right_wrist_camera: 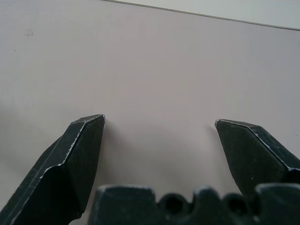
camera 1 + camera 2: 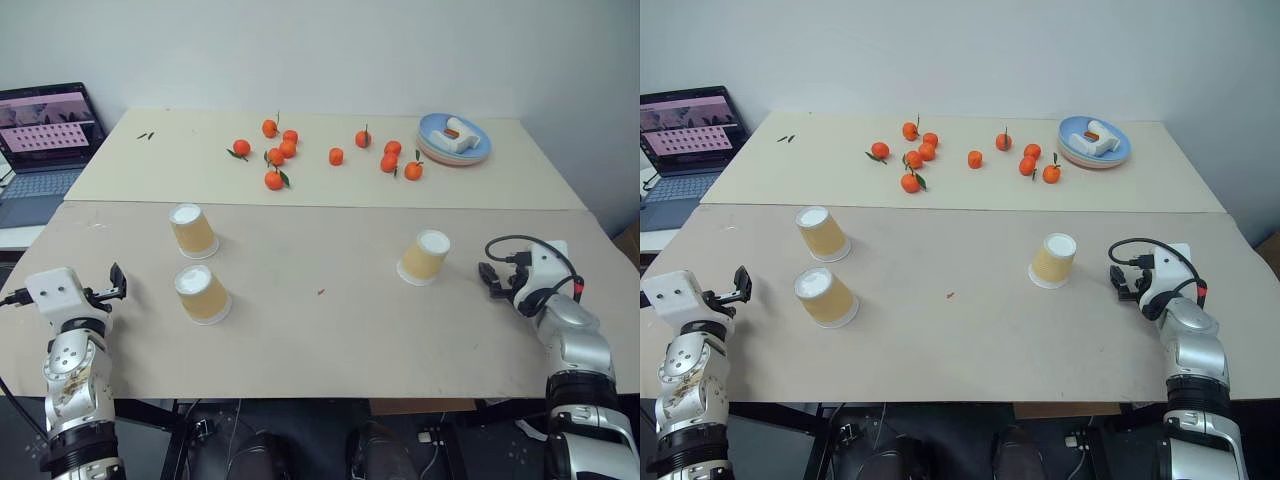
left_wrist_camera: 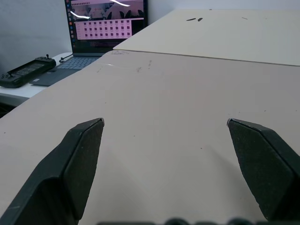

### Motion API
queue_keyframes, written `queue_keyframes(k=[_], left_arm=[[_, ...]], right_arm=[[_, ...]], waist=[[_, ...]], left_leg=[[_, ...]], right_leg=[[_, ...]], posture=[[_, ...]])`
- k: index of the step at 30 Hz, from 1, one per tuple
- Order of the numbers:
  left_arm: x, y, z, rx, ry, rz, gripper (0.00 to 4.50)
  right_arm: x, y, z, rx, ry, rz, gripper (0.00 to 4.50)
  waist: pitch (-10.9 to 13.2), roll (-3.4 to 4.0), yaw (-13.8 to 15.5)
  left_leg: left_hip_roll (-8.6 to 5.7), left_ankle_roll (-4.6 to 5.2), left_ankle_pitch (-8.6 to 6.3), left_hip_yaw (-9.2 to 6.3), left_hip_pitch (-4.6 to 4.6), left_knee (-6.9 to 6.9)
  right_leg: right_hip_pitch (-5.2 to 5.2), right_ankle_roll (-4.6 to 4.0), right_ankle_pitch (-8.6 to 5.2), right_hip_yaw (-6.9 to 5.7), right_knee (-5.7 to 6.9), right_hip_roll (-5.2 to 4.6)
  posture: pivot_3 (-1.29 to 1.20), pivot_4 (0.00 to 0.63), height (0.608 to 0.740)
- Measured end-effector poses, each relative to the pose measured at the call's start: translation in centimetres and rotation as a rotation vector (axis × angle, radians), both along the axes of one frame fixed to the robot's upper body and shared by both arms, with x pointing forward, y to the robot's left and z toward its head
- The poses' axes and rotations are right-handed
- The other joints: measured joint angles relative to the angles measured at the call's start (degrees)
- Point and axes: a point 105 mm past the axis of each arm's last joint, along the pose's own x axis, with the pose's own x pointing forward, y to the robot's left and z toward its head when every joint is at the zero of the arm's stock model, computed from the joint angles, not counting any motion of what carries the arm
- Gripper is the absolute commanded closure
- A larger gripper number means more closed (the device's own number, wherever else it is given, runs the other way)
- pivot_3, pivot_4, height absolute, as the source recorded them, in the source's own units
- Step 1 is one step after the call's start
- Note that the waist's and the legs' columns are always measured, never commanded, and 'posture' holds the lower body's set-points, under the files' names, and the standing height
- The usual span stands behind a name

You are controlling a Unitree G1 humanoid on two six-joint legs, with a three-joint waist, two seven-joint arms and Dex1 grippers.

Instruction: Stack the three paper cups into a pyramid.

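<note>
Three paper cups stand upside down and apart on the near table [image 2: 330, 340]. Two are on the left: one cup [image 2: 192, 230] farther back, another cup [image 2: 202, 293] nearer me. The third cup [image 2: 424, 257] stands alone right of centre. My left gripper [image 2: 115, 283] hovers at the table's left edge, left of the near cup, open and empty; the left wrist view shows its fingers [image 3: 79, 154] wide apart over bare tabletop. To the right of the lone cup sits my right gripper [image 2: 492, 278], open and empty, its fingers [image 1: 79, 150] spread over the table.
Several tangerines [image 2: 280, 155] lie scattered on the far table. A stack of plates [image 2: 455, 140] with a white object sits at its back right. A laptop [image 2: 45, 140] is off the left side, with a black controller [image 3: 26, 72] beside it.
</note>
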Motion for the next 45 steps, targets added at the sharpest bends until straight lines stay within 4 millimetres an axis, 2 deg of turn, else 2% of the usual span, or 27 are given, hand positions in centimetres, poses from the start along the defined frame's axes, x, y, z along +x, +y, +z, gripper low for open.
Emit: queue_keyframes(k=[3,5,7,8,9,10,11,12,13,15,17,18,19,21,23,27,31,32,35,38,45], left_arm=[[0.2,-0.3,-0.1,-0.001,0.012,-0.025,0.00],[0.5,-0.8,-0.1,0.003,0.032,-0.083,0.00],[0.3,-0.8,0.6,0.014,0.035,-0.137,0.00],[0.3,-0.9,1.0,0.024,0.035,-0.154,0.00],[0.3,-0.9,1.7,0.040,0.027,-0.179,0.00],[0.3,-1.0,2.1,0.049,0.018,-0.192,0.00],[0.0,-0.9,2.7,0.063,0.017,-0.210,0.00],[-0.1,-0.7,2.8,0.067,0.022,-0.217,0.00],[-0.5,-0.5,2.7,0.073,0.040,-0.226,0.00],[-0.8,-0.5,2.6,0.076,0.066,-0.253,0.00],[-0.7,-0.9,3.0,0.078,0.061,-0.283,0.00],[-0.8,-1.1,3.1,0.078,0.065,-0.297,0.00],[-0.9,-1.1,3.1,0.082,0.075,-0.312,0.00],[-1.0,-1.4,3.2,0.086,0.087,-0.339,0.00],[-1.4,-2.1,3.4,0.094,0.103,-0.392,0.00],[-2.5,-5.0,3.7,0.109,0.151,-0.572,0.00],[-4.1,-10.2,3.6,0.168,0.266,-0.893,0.00],[-4.6,-11.4,3.5,0.181,0.293,-0.969,0.00],[-5.1,-13.4,3.1,0.203,0.345,-1.100,0.00],[-4.8,-14.2,3.5,0.227,0.351,-1.161,0.00],[-2.4,-14.8,4.3,0.270,0.324,-1.209,0.00]], right_arm=[[-0.1,-0.4,0.8,0.019,-0.033,-0.018,0.04],[-0.3,-1.5,3.9,0.041,-0.111,-0.039,0.04],[-0.3,-2.2,10.4,0.070,-0.265,-0.007,0.04],[-0.4,-1.8,13.4,0.077,-0.337,0.034,0.04],[-0.9,-0.8,17.8,0.074,-0.447,0.104,0.04],[-1.4,0.0,20.1,0.073,-0.506,0.152,0.04],[-2.3,2.1,23.5,0.087,-0.587,0.261,0.04],[-2.8,3.5,24.9,0.093,-0.618,0.333,0.04],[-3.5,6.6,26.4,0.122,-0.633,0.487,0.04],[-5.4,13.1,27.5,0.108,-0.600,0.792,0.04],[-7.4,18.2,26.1,0.049,-0.507,1.030,0.04],[-8.4,20.1,24.7,0.016,-0.446,1.133,0.04],[-9.9,22.4,22.3,-0.019,-0.340,1.276,0.04],[-11.5,24.3,19.2,-0.061,-0.202,1.414,0.04],[-12.0,24.7,16.4,-0.106,-0.071,1.470,0.04],[-11.6,24.7,13.6,-0.163,0.020,1.475,0.04],[-10.3,25.1,11.5,-0.188,0.045,1.443,0.04],[-9.9,25.2,11.2,-0.180,0.046,1.431,0.04],[-9.3,25.3,10.9,-0.164,0.039,1.408,0.04],[-9.2,25.5,10.9,-0.162,0.031,1.406,0.04],[-8.9,25.3,11.2,-0.162,-0.003,1.363,0.04]], waist=[[0.0,0.08,0.0],[0.2,0.36,0.1],[0.2,0.48,0.0],[0.2,0.53,-0.1],[0.2,0.56,-0.2],[0.2,0.54,-0.3],[0.1,0.48,-0.4],[0.1,0.46,-0.4],[0.1,0.47,-0.6],[0.1,0.50,-0.7],[0.0,0.39,-0.1],[0.0,0.29,0.1],[0.0,0.22,0.7],[0.0,0.21,1.5],[0.0,0.21,2.0],[0.0,0.17,1.8],[0.0,0.23,1.6],[0.0,0.27,1.6],[0.0,0.29,1.6],[0.0,0.29,1.7],[0.0,0.28,1.7]], left_leg=[[-0.01,0.00,0.00,-0.01,-0.08,0.04],[-0.04,0.00,0.00,-0.05,-0.21,0.11],[-0.02,0.01,0.00,-0.08,-0.26,0.13],[0.02,0.01,0.00,-0.08,-0.25,0.11],[0.11,0.01,0.00,-0.10,-0.22,0.09],[0.19,0.00,-0.01,-0.16,-0.18,0.10],[0.29,-0.05,-0.03,-0.20,-0.12,0.09],[0.34,-0.08,-0.05,-0.20,-0.10,0.10],[0.35,-0.09,-0.05,-0.21,-0.09,0.10],[0.35,-0.09,-0.05,-0.24,-0.07,0.09],[0.34,-0.09,-0.05,-0.34,-0.11,0.11],[0.31,-0.09,-0.05,-0.36,-0.16,0.10],[0.23,-0.04,-0.08,-0.41,-0.25,0.11],[0.07,0.09,-0.15,-0.40,-0.30,0.15],[-0.06,0.26,-0.25,-0.40,-0.34,0.29],[-0.07,0.33,-0.31,-0.39,-0.31,0.36],[-0.02,0.31,-0.31,-0.34,-0.28,0.33],[-0.01,0.30,-0.30,-0.32,-0.28,0.32],[-0.01,0.30,-0.30,-0.32,-0.28,0.31],[-0.02,0.30,-0.30,-0.32,-0.29,0.32],[-0.05,0.31,-0.30,-0.32,-0.32,0.31]], right_leg=[[-0.04,0.00,0.00,-0.01,0.01,-0.01],[-0.14,0.00,0.00,-0.04,0.05,-0.04],[-0.22,0.00,0.00,-0.03,0.08,-0.02],[-0.24,0.00,0.00,-0.01,0.08,0.00],[-0.21,-0.01,-0.01,0.00,0.06,0.04],[-0.12,-0.04,-0.02,-0.04,0.01,0.04],[-0.07,-0.10,-0.06,-0.08,-0.01,0.09],[-0.05,-0.13,-0.06,-0.07,-0.01,0.15],[-0.06,-0.17,-0.08,-0.05,0.01,0.14],[-0.04,-0.25,-0.11,-0.07,0.03,0.10],[-0.01,-0.27,-0.11,-0.15,-0.04,0.07],[0.00,-0.27,-0.11,-0.19,-0.08,0.04],[-0.01,-0.27,-0.11,-0.24,-0.12,0.03],[-0.01,-0.24,-0.11,-0.34,-0.14,-0.02],[0.04,-0.04,-0.06,-0.42,-0.17,-0.17],[0.08,0.10,0.01,-0.35,-0.24,-0.25],[0.00,0.05,-0.02,-0.27,-0.15,-0.17],[-0.02,0.04,-0.03,-0.23,-0.14,-0.17],[-0.02,0.02,-0.05,-0.24,-0.14,-0.10],[-0.01,0.01,-0.05,-0.24,-0.14,-0.09],[-0.01,0.04,-0.06,-0.26,-0.15,-0.09]], posture=[[0.00,0.150,0.686],[0.00,0.150,0.686],[0.00,0.150,0.686],[0.00,0.150,0.686],[0.00,0.150,0.686],[0.00,0.150,0.686],[0.00,0.150,0.686],[0.00,0.150,0.686],[0.00,0.150,0.686],[0.00,0.150,0.686],[0.00,0.150,0.686],[0.00,0.150,0.686],[0.00,0.150,0.686],[0.00,0.150,0.686],[0.00,0.150,0.686],[0.00,0.150,0.686],[0.00,0.150,0.686],[0.00,0.150,0.686],[0.00,0.150,0.686],[0.00,0.150,0.686],[0.00,0.150,0.686]])
